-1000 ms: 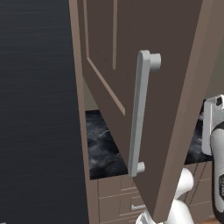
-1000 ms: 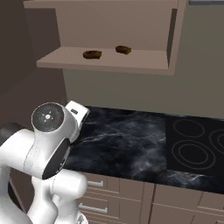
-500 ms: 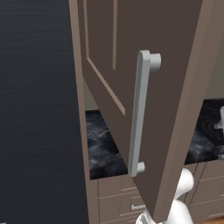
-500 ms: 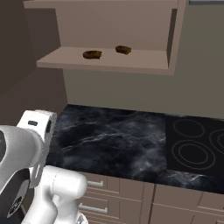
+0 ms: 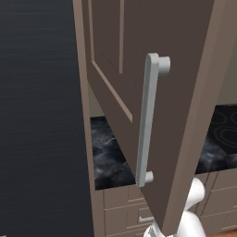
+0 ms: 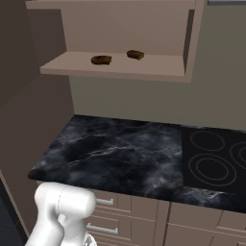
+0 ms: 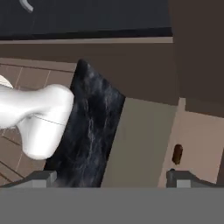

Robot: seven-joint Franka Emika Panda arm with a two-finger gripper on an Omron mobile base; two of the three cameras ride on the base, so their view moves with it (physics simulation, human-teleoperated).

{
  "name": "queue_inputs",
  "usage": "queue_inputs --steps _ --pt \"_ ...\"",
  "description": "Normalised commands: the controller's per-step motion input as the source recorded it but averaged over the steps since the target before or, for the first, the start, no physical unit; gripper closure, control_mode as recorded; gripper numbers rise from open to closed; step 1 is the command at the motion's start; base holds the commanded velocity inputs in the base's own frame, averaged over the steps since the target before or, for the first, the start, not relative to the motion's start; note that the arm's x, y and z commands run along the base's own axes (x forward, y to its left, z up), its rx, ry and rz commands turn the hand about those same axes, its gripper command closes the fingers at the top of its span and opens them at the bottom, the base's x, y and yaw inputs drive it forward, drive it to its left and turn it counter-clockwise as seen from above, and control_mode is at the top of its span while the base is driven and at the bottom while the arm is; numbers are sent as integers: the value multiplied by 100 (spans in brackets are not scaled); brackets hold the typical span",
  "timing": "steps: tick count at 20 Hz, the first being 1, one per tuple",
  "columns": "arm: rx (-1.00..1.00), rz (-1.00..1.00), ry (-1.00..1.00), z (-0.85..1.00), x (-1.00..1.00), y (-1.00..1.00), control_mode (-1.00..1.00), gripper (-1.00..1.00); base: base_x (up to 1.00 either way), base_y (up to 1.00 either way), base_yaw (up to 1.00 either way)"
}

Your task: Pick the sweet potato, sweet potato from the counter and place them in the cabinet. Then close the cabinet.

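On the cabinet (image 6: 115,67) shelf, in the upper middle of the right base view, lie the two sweet potatoes: the left sweet potato (image 6: 101,60) and the right sweet potato (image 6: 135,55), near each other but apart. The counter (image 6: 129,153) below them, across the middle of that frame, carries neither. The placing part looks finished, and what remains is closing the door.

The cabinet door (image 5: 185,106) fills the centre and right of the left base view, swung wide open, its handle (image 5: 147,122) running down the middle of the frame. In the hand view the gripper (image 7: 109,179) sits at the bottom edge; its two tips stand wide apart with nothing between them, and one sweet potato appears small at lower right.

To close well, the arm should probably get behind the door's outer face or onto the handle, then push steadily along the door's arc so it seats flush.
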Motion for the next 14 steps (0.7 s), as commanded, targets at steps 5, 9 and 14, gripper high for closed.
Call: queue_inputs --steps 5,9,14 --pt "-32 15 -54 -27 -100 83 -100 -100 0 0 0" --pt "-27 14 -50 -11 -100 74 -100 -100 0 0 0" --pt "-19 13 -37 0 -86 65 -100 -100 0 0 0"
